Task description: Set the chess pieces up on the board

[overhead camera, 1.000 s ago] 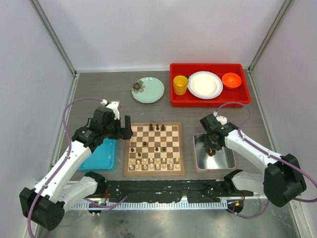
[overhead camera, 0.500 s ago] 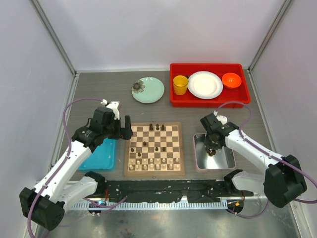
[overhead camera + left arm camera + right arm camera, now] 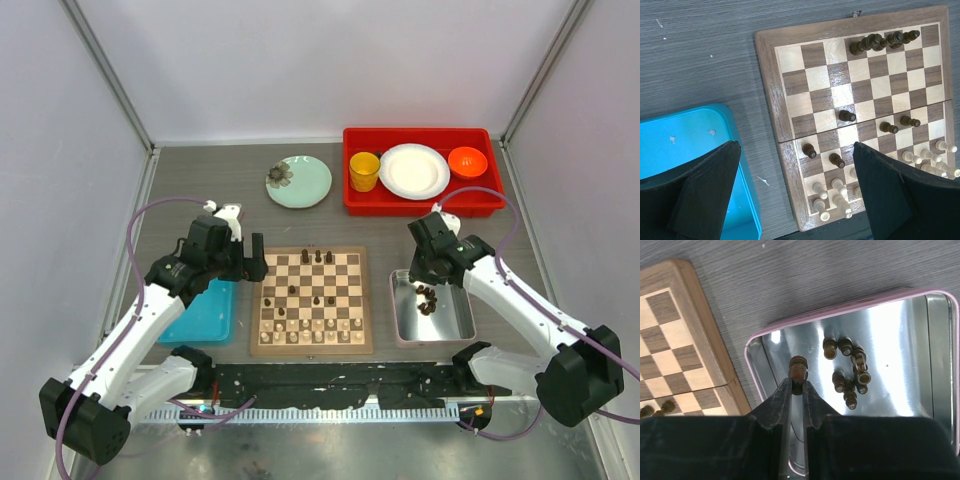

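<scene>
right arm: the links run from the base at the near right edge, forward and inward. the wrist is bent down over the far, board-side corner of the silver metal tray (image 3: 455, 322) (image 3: 840, 313). the right gripper (image 3: 425, 279) (image 3: 796, 385) points down. its jaws are almost fully closed and clamp one dark chess piece (image 3: 798, 366) by its upper part, with the wider base projecting past the fingertips. whether this piece touches the tray floor cannot be told. a cluster of loose dark pieces (image 3: 858, 376) (image 3: 427, 300) lies on the tray floor just beside it, apart from the fingers.

left arm: the elbow is bent outward and the forearm angles inward. the left gripper (image 3: 252, 262) (image 3: 796, 146) hangs over the left border of the chessboard (image 3: 311, 346) (image 3: 767, 90), beside the blue tray (image 3: 205, 315) (image 3: 690, 135). its jaws are spread fully wide and hold nothing.

the board lies between the two trays. pale pieces (image 3: 310, 328) (image 3: 837, 185) fill its near rows. dark pieces (image 3: 875, 42) stand on the far row and on scattered middle squares.
</scene>
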Robot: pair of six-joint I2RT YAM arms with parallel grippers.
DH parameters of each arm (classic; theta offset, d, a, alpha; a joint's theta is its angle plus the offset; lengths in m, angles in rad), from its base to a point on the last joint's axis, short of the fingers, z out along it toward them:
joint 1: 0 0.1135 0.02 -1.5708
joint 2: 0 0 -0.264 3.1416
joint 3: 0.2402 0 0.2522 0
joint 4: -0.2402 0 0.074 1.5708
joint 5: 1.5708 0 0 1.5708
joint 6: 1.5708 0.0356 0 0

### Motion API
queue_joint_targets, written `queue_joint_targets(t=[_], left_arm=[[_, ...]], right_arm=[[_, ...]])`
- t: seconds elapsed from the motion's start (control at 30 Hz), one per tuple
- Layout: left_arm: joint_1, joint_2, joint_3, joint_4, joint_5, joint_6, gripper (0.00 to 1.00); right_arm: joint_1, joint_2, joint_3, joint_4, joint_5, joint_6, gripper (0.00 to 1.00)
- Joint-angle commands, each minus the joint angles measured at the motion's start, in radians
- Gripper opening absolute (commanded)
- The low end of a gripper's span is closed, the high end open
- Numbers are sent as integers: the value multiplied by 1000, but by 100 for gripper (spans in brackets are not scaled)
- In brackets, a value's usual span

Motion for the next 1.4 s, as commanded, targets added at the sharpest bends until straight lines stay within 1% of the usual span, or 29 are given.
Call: queue_joint_targets(t=[0.0,0.13,0.3,0.37,0.63,0.87,1.0,1.13,1.37], left_arm=[[-4,-3,0,26,16,16,100],[-2,-1,0,25,16,16,100],[-4,-1,0,25,15,16,100],[-4,-1,0,25,15,16,100],[-2,1,0,26,18,16,100],[-2,-1,-2,26,19,16,100],[-2,-1,-2,25,21,16,100],[-4,-1,-2,25,21,16,100],[-2,-1,-2,25,23,16,100]], right_arm=[[-4,-31,76,-13,-43,-12,4],[-4,-29,119,-10,-102,-13,4],[-1,2,136,34,-216,-24,4],[4,20,137,47,-235,-26,4],[50,130,191,84,-226,-42,3],[91,301,308,125,-201,-72,4],[110,426,372,154,-197,-90,3],[131,514,458,143,-172,-107,3],[151,598,522,124,-157,-124,3]])
